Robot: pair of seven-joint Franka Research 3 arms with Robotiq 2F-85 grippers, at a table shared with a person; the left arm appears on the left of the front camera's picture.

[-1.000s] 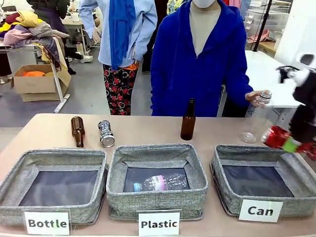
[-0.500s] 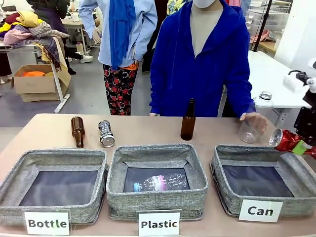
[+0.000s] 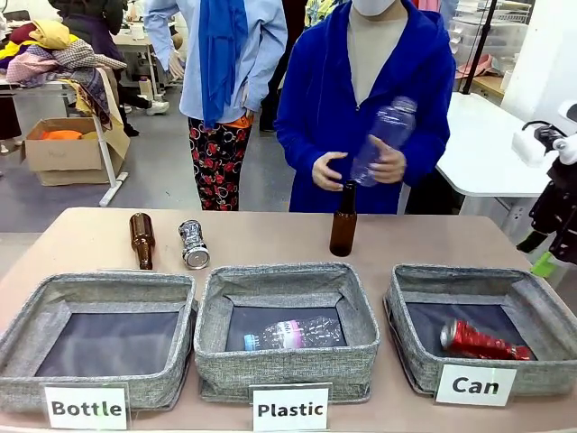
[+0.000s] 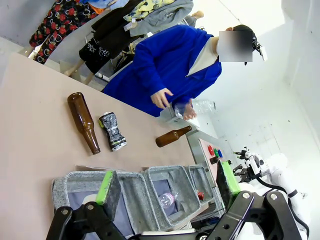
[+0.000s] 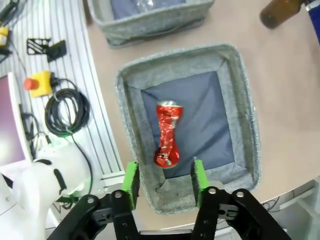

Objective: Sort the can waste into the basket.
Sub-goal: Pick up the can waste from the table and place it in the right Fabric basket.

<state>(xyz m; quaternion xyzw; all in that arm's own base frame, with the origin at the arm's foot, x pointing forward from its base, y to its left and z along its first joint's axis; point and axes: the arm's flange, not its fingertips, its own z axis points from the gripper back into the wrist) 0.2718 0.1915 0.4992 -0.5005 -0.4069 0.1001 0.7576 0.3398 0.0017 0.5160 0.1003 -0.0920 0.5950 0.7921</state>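
Silver printed metal can [image 3: 193,244] is lying toward the desk's far-left corner. Left gripper [image 4: 167,179], jaws apart, is sitting nearer; right gripper [image 5: 165,171] is hanging likewise apart.

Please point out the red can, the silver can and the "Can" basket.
Crushed red metal can [image 3: 482,343]: front view, middle.
Silver printed metal can [image 3: 192,242]: front view, side.
Grey woven-fabric "Can" basket [image 3: 545,376]: front view, front wall.
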